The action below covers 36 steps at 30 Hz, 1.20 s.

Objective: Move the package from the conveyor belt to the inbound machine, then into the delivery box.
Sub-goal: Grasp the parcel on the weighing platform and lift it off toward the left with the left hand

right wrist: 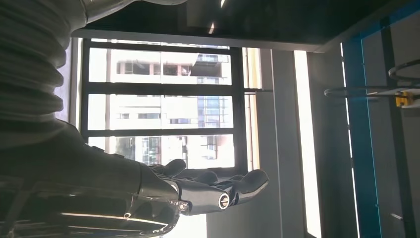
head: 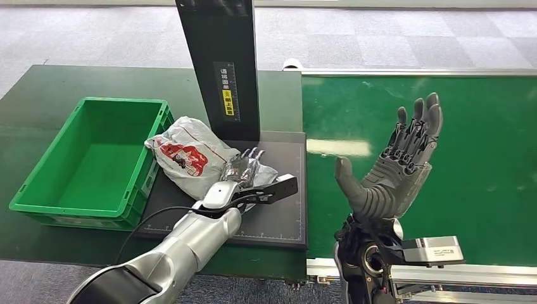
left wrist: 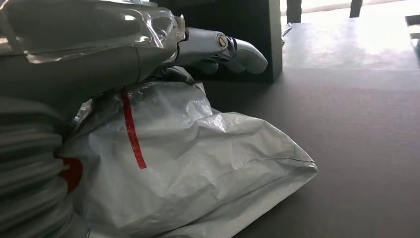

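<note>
The package [head: 187,155], a crumpled white plastic bag with red print, lies on the black platform [head: 282,218] of the inbound machine, its left end against the green box's rim. My left hand [head: 242,168] lies on the package's right end with fingers stretched out flat, not closed around it. The left wrist view shows the bag [left wrist: 198,158] under the hand [left wrist: 99,44], the fingers pointing toward the column. My right hand [head: 399,164] is raised over the green conveyor belt [head: 481,158], palm up, fingers spread, holding nothing; the right wrist view shows this hand [right wrist: 208,191] against windows.
The green delivery box [head: 88,158] stands open on the dark table left of the platform. The machine's black upright column [head: 218,63] rises just behind the package. A metal rail [head: 443,272] edges the belt near my right arm.
</note>
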Tool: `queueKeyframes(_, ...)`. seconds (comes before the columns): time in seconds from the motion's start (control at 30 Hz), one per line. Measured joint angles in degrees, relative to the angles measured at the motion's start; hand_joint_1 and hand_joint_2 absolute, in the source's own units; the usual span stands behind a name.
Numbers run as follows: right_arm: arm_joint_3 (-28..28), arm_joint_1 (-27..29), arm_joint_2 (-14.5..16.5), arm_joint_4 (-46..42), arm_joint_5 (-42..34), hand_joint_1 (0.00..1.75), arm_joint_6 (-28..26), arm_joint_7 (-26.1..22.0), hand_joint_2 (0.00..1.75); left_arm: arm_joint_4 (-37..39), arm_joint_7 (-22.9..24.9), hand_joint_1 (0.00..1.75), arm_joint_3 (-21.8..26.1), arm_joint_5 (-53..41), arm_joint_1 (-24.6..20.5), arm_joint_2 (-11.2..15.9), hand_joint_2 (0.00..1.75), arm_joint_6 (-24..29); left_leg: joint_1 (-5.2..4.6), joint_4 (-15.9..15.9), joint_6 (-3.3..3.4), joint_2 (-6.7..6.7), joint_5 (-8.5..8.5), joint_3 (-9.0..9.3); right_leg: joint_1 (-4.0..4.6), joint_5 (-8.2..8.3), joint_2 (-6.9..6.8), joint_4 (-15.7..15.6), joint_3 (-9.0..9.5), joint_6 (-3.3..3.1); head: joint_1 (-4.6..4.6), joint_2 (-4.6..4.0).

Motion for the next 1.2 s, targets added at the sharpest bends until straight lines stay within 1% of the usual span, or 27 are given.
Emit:
queueKeyframes(0.1, -0.17, 0.18, -0.28, -0.01, -0.45, 0.0, -0.45, 0.0, 1.75, 0.05, 2.86, 0.0, 0.1, 0.14, -0.61, 0.5, 1.75, -2.16, 0.01, -0.01, 0.0, 0.01, -0.01, 0.17, 0.01, -0.01, 0.0, 0.0, 0.16, -0.01, -0.01, 0.0)
queueKeyframes(0.13, -0.23, 0.2, -0.38, -0.02, -0.6, 0.0, -0.66, 0.0, 1.75, 0.05, 3.94, 0.07, 0.22, 0.17, -0.89, 0.73, 1.75, -3.22, 0.01, -0.01, 0.0, 0.01, -0.01, 0.22, 0.02, -0.01, 0.01, 0.0, 0.22, -0.01, -0.01, 0.0)
queueKeyframes(0.23, -0.44, 0.21, -0.6, -0.02, -0.91, 0.0, -1.12, 0.0, 1.75, 0.05, 6.83, 1.37, 0.91, 0.56, -1.65, 1.37, 1.75, -6.37, 0.01, -0.03, 0.0, 0.03, -0.01, 0.4, 0.03, -0.01, 0.02, 0.0, 0.41, -0.02, 0.0, 0.0)
queueKeyframes(0.27, -0.51, 0.21, -0.66, -0.02, -0.95, 0.0, -1.24, 0.0, 1.75, 0.06, 7.49, 1.73, 1.27, 0.85, -1.79, 1.58, 1.75, -7.17, 0.01, -0.03, 0.0, 0.03, -0.01, 0.47, 0.03, -0.01, 0.02, 0.0, 0.48, -0.02, 0.0, 0.0)
queueKeyframes(0.33, -0.63, 0.21, -0.81, -0.02, -0.96, 0.0, -1.6, 0.0, 1.75, 0.08, 8.34, 1.75, 2.13, 1.43, -1.83, 2.01, 1.75, -8.17, 0.01, -0.04, 0.0, 0.03, -0.01, 0.61, 0.04, -0.02, 0.03, 0.0, 0.6, -0.03, 0.0, 0.0)
queueKeyframes(0.43, -0.72, 0.29, -1.01, -0.02, -0.93, 0.0, -2.2, 0.0, 1.75, 0.12, 8.37, 1.75, 3.41, 2.07, -1.7, 2.53, 1.75, -8.0, 0.02, -0.04, 0.0, 0.03, -0.01, 0.69, 0.04, -0.02, 0.03, 0.0, 0.66, -0.03, 0.0, 0.0)
queueKeyframes(0.6, -0.74, 0.53, -1.09, -0.02, -0.8, 0.0, -2.91, 0.0, 1.75, 0.14, 6.74, 1.75, 5.28, 2.8, -1.65, 2.85, 1.75, -6.03, 0.01, -0.04, 0.0, 0.02, 0.0, 0.7, 0.04, -0.02, 0.02, 0.0, 0.68, -0.03, 0.0, 0.0)
queueKeyframes(0.7, -0.74, 0.74, -1.16, -0.02, -0.77, 0.0, -3.43, 0.0, 1.75, 0.14, 4.61, 1.75, 6.48, 3.69, -1.63, 2.87, 1.75, -4.45, 0.01, -0.03, 0.0, 0.01, -0.01, 0.68, 0.03, -0.03, 0.02, 0.0, 0.66, -0.02, 0.0, 0.0)
queueKeyframes(0.77, -0.74, 0.84, -1.27, -0.02, -0.76, 0.0, -4.01, 0.0, 1.75, 0.13, 1.95, 1.75, 7.46, 4.7, -1.47, 2.81, 1.75, -2.71, 0.0, -0.02, 0.01, 0.01, -0.01, 0.63, 0.02, -0.03, 0.01, 0.0, 0.6, -0.02, 0.0, 0.0)
queueKeyframes(0.8, -0.74, 0.94, -1.34, -0.03, -0.7, 0.0, -4.41, 0.0, 1.75, 0.12, -0.2, 1.75, 8.1, 5.4, -1.31, 2.71, 1.75, -1.44, 0.0, -0.02, 0.01, -0.01, -0.01, 0.59, 0.02, -0.03, 0.01, 0.0, 0.55, -0.01, -0.01, 0.0)
queueKeyframes(0.87, -0.74, 1.41, -1.46, -0.21, -0.38, 0.0, -5.41, 0.0, 1.75, -0.03, -6.3, 1.75, 9.54, 7.69, -0.9, 2.16, 1.75, 1.61, 0.0, 0.0, 0.02, -0.07, 0.0, 0.46, 0.01, -0.04, -0.02, 0.0, 0.43, 0.0, -0.01, 0.0)
queueKeyframes(0.9, -0.75, 1.75, -1.54, -0.39, -0.15, 0.0, -6.02, 0.0, 1.75, -0.27, -10.2, 1.75, 10.27, 9.85, -0.69, 1.69, 1.75, 3.08, 0.0, 0.01, 0.02, -0.1, 0.01, 0.37, 0.01, -0.04, -0.04, 0.0, 0.37, 0.0, -0.01, 0.0)
queueKeyframes(0.97, -0.8, 2.53, -1.73, -0.94, 0.13, 0.0, -7.0, 0.0, 1.75, -1.58, -16.9, 1.75, 10.93, 16.65, -0.38, 0.68, 1.75, 5.04, -0.01, 0.01, 0.03, -0.12, 0.02, 0.23, 0.0, -0.02, -0.06, 0.0, 0.25, 0.01, 0.01, 0.0)
queueKeyframes(1.0, -0.84, 2.96, -1.86, -1.25, 0.16, 0.0, -7.32, 0.0, 1.75, -2.55, -18.94, 1.75, 10.77, 20.31, -0.3, 0.24, 1.75, 5.51, -0.02, 0.01, 0.03, -0.1, 0.02, 0.19, -0.01, -0.01, -0.05, 0.0, 0.21, 0.02, 0.01, 0.0)
queueKeyframes(1.07, -0.92, 3.68, -2.15, -1.84, 0.14, 0.0, -7.57, 0.0, 1.75, -4.46, -20.03, 1.75, 9.83, 24.76, -0.27, -0.39, 1.75, 5.74, -0.03, 0.01, 0.03, -0.08, 0.01, 0.15, -0.03, -0.01, -0.04, 0.0, 0.15, 0.02, 0.01, 0.0)
queueKeyframes(1.2, -1.05, 4.22, -2.46, -2.4, 0.16, 0.0, -7.64, 0.0, 1.75, -6.63, -20.0, 1.75, 8.16, 26.38, -0.08, -0.73, 1.75, 5.85, -0.02, 0.02, 0.03, -0.06, 0.0, 0.09, -0.03, -0.01, -0.02, 0.0, 0.04, 0.02, -0.02, 0.0)
